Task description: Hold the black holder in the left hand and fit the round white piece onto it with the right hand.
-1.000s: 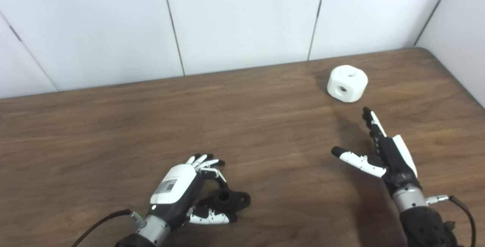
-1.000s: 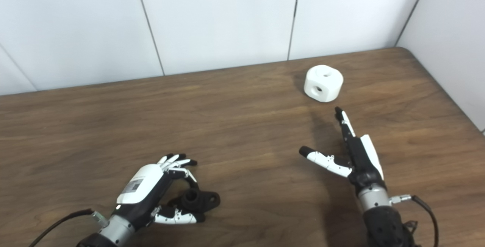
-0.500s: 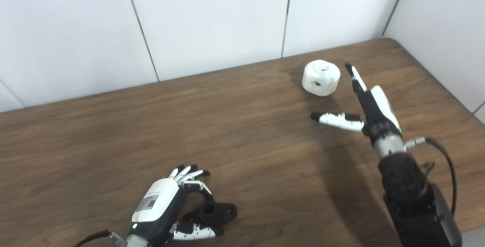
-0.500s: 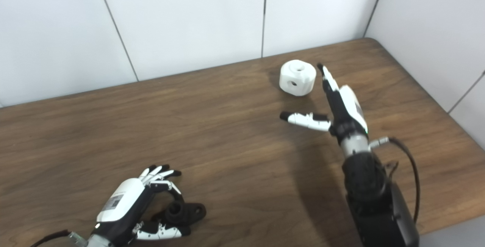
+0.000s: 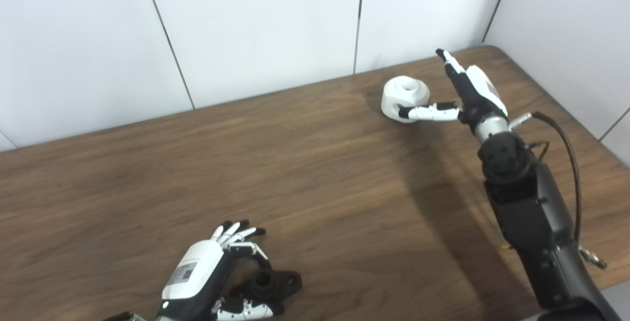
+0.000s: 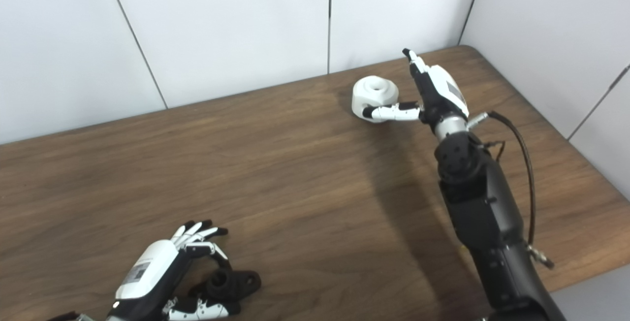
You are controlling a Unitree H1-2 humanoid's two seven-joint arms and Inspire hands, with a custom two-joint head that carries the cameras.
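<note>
Counter [image 5: 315,163]: dark wood-grain top, rounded far-right corner, backed by white wall panels. Two items rest directly on it. Round white piece [image 5: 404,97]: far right, hole facing up, just left of right hand [image 5: 475,97]; straight fingers [image 5: 450,65] point past it on its right, thumb lies across its near side. Black holder [image 5: 270,284]: near edge, flat on counter, inside curl of left hand [image 5: 206,276], between fingers [image 5: 236,230] and thumb. The two items sit well apart.

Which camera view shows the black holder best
The left eye view: the black holder lies whole on the table, nearer mid-frame. The right eye view shows it too, further left in frame, with the left hand cropped about the same.
</note>
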